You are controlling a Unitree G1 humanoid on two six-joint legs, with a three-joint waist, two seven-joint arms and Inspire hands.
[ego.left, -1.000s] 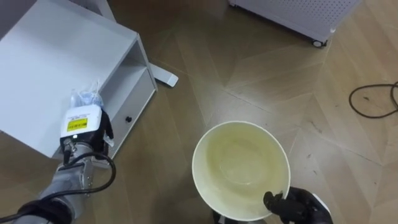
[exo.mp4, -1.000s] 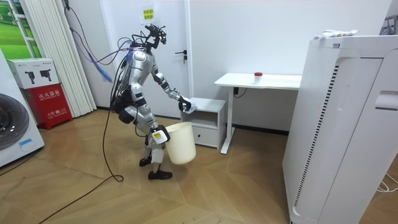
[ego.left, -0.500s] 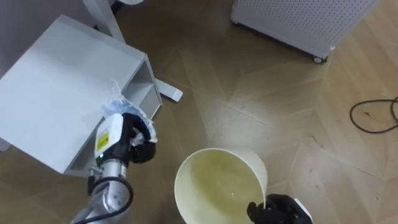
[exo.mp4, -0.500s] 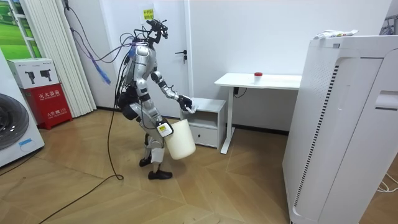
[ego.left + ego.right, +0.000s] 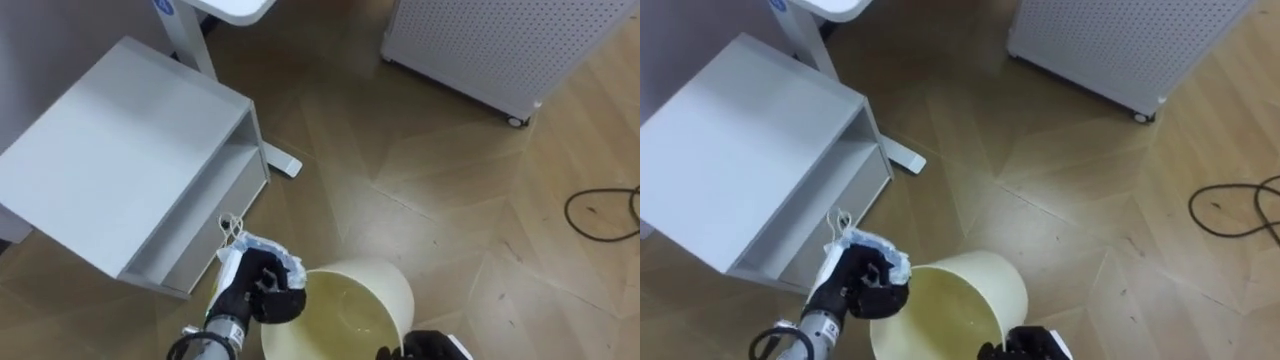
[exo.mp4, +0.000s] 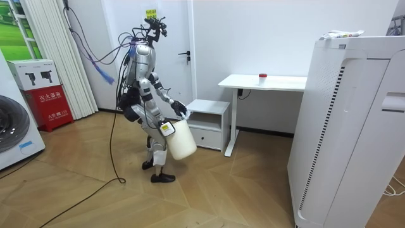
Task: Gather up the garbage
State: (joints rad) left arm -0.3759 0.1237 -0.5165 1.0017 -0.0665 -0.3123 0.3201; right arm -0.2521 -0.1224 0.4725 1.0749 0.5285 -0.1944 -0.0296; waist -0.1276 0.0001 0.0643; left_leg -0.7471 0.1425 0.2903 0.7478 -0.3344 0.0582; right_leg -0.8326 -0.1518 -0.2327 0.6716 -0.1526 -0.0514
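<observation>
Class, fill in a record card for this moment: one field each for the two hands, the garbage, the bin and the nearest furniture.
left hand: curled round the garbage, at the bin's left rim
right hand: gripping the bin's near rim
garbage: crumpled white wad, not yet in the bin
bin: cream, open-topped
nearest furniture: white cabinet, to the robot's left

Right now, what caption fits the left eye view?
Left hand holds crumpled white trash beside the rim of the cream bin.
</observation>
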